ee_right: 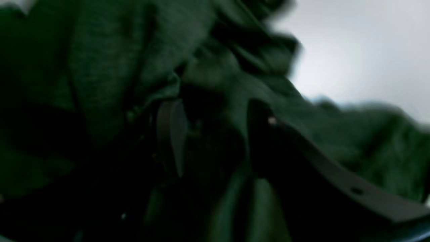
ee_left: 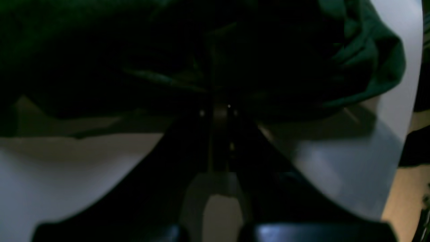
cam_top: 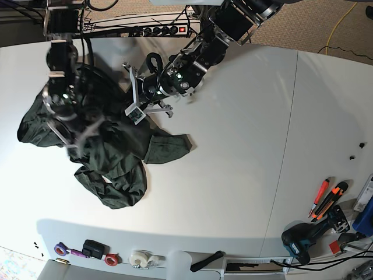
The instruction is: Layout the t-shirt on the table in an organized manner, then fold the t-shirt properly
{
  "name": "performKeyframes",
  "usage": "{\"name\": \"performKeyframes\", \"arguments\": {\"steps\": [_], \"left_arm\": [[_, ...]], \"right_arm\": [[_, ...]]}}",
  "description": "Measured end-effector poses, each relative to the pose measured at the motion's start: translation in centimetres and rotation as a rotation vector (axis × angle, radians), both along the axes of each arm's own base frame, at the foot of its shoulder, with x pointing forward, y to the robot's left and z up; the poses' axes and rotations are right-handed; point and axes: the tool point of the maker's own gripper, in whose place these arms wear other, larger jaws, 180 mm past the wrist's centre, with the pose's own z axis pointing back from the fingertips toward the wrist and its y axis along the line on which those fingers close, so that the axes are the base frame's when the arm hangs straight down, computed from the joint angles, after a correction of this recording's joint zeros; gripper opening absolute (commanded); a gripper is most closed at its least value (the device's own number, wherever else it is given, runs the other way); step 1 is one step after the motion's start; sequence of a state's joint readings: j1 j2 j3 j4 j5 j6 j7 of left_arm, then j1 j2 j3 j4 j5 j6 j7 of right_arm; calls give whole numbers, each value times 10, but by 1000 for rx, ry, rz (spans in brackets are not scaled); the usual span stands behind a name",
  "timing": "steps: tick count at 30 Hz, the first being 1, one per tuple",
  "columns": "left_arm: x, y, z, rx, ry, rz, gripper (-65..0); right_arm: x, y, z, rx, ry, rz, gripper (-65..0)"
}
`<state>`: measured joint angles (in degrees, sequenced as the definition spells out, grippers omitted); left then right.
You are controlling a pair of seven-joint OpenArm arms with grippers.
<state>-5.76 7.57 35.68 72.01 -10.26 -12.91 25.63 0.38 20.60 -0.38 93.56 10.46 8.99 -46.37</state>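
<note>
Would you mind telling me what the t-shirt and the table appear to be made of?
The t-shirt: soft knit fabric, probably cotton jersey, matte dark green; it slumps in loose folds, and the right wrist view shows a fine heathered weave. The table: a hard, smooth white top, perhaps laminate; it is evenly flat, with a thin dark seam.

Wrist views dark, blurred, base bright

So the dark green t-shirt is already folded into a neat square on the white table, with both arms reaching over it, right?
Not folded. The base view shows the t-shirt lying in a crumpled, bunched heap on the white table. The rest holds: it is dark green, and both arms reach over it.
</note>
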Motion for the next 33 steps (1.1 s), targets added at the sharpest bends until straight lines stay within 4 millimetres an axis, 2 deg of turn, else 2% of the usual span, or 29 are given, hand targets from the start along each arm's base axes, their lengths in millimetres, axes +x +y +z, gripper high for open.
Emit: {"name": "performKeyframes", "arguments": {"steps": [3, 6, 8, 13, 17, 21, 26, 29, 30, 33], "left_arm": [[-2, 1, -2, 11, 7, -7, -650], [-9, -1, -1, 15, 14, -33, -650], [-19, -3, 3, 4, 18, -66, -650], [-30, 7, 19, -24, -12, -57, -650], [-39, 23, 35, -45, -54, -47, -650], [-48, 39, 48, -49, -90, -47, -650], [-64, 54, 41, -32, -72, -50, -650], [-64, 56, 37, -5, -72, -55, -650], [-62, 57, 37, 4, -82, -55, -635], [-58, 59, 36, 31, -110, -55, -487]], "right_arm": [[20, 9, 2, -26, -6, 35, -365], [33, 4, -10, -37, 35, 24, -365], [37, -4, -23, -27, 75, -1, -365], [62, -35, -37, -32, 82, -70, -365], [75, -50, -37, -32, 76, -105, -365], [81, -52, -32, -34, 83, -117, -365], [86, -56, -26, -38, 86, -145, -365], [87, -62, -23, -40, 99, -191, -364], [87, -66, -20, -42, 103, -221, -364], [96, -68, 6, -46, 38, -228, -364]]}}
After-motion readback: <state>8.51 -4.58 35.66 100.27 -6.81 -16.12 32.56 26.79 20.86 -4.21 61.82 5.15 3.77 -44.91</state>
